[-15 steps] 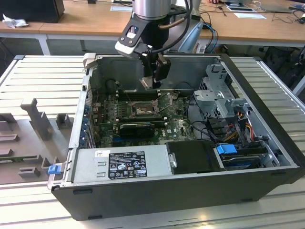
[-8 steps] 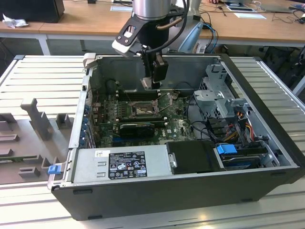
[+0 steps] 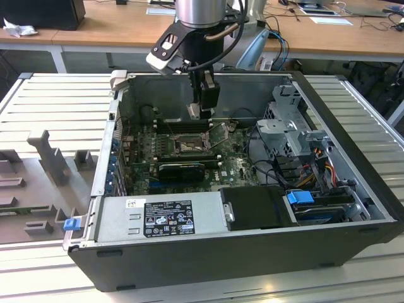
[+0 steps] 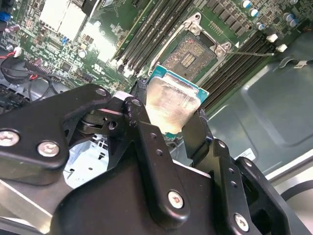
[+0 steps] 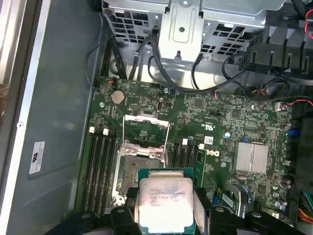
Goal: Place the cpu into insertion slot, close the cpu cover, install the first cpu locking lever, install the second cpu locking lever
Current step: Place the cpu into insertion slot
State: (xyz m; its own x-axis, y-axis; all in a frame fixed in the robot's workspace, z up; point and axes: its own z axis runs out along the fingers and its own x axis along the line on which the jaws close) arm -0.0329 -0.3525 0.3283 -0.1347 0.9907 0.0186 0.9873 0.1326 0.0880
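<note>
My gripper (image 3: 201, 108) hangs inside the open computer case, shut on the cpu (image 3: 194, 112), a flat square chip with a pale silvery top. In both wrist views the cpu (image 4: 171, 103) (image 5: 164, 198) sits pinched between the black fingers (image 4: 142, 127), held in the air. The insertion slot (image 3: 189, 146) (image 4: 191, 53) (image 5: 136, 169) lies on the green board below, bare, its dark centre exposed. The cpu is above and slightly to one side of it, not touching. The cpu cover (image 5: 146, 129) stands swung open at the slot's edge. A thin lever rod (image 4: 249, 53) sticks out beside the slot.
Memory slots (image 5: 100, 166) flank the socket on both sides. A long black card (image 3: 182, 169) lies just in front of it. A power supply (image 3: 161, 218), a metal drive cage (image 3: 287, 120) with cables, and a silver heatsink (image 5: 252, 157) crowd the case.
</note>
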